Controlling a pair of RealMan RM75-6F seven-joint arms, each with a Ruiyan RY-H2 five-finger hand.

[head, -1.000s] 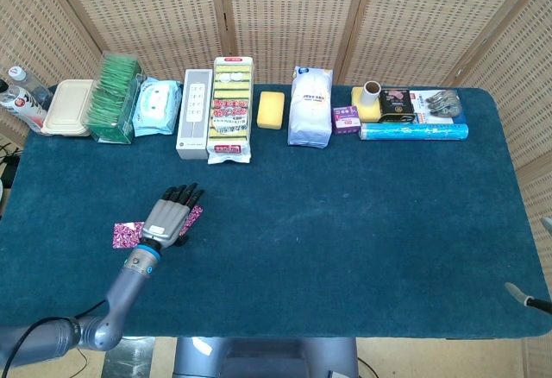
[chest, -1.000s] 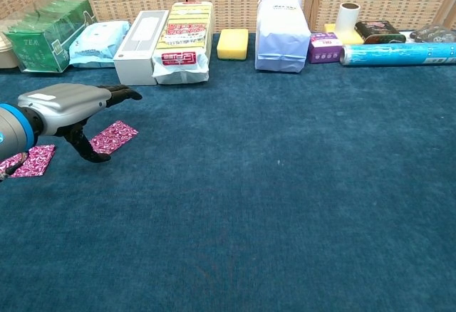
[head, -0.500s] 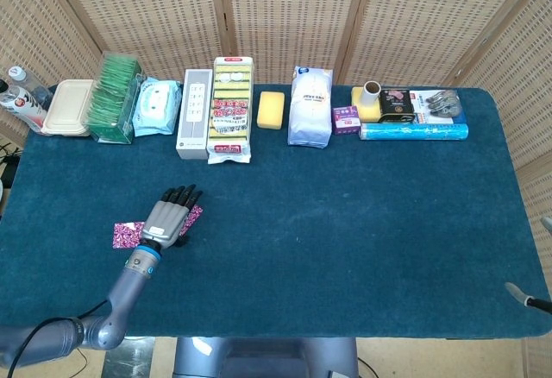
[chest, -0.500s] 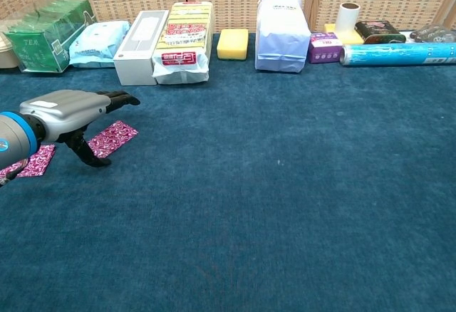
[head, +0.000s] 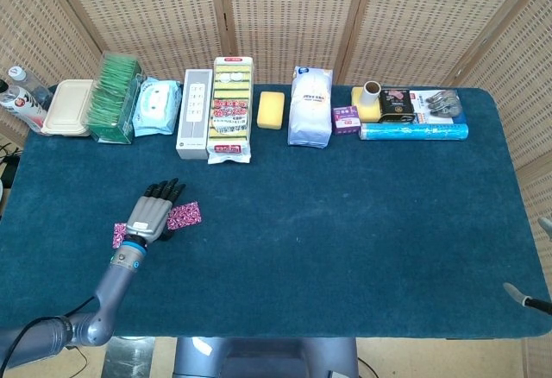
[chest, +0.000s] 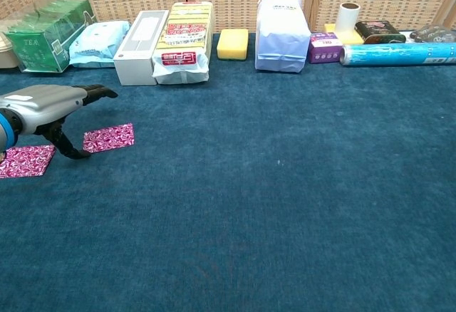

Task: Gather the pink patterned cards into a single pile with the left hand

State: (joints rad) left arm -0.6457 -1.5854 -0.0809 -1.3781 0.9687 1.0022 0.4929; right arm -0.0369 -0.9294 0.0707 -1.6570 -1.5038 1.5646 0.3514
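Two pink patterned cards lie flat on the blue cloth at the front left. One card [head: 184, 216] [chest: 108, 137] sits just right of my left hand [head: 152, 214] [chest: 44, 107]. The other card [head: 119, 235] [chest: 26, 161] lies left of it, partly under the wrist in the head view. The hand hovers between them with fingers stretched forward and apart, holding nothing. Its thumb points down to the cloth close to the right card's left edge. Only a thin sliver of my right hand [head: 524, 298] shows at the table's right edge.
A row of goods lines the far edge: a green tea box [head: 116, 97], a wipes pack [head: 158, 106], a white box [head: 194, 112], a sponge pack [head: 231, 109], a yellow sponge [head: 271, 109], a white bag [head: 310, 106] and a blue roll [head: 412, 130].
My left hand has moved left, toward the left card. The right card has turned from tilted to nearly level and slid slightly left.
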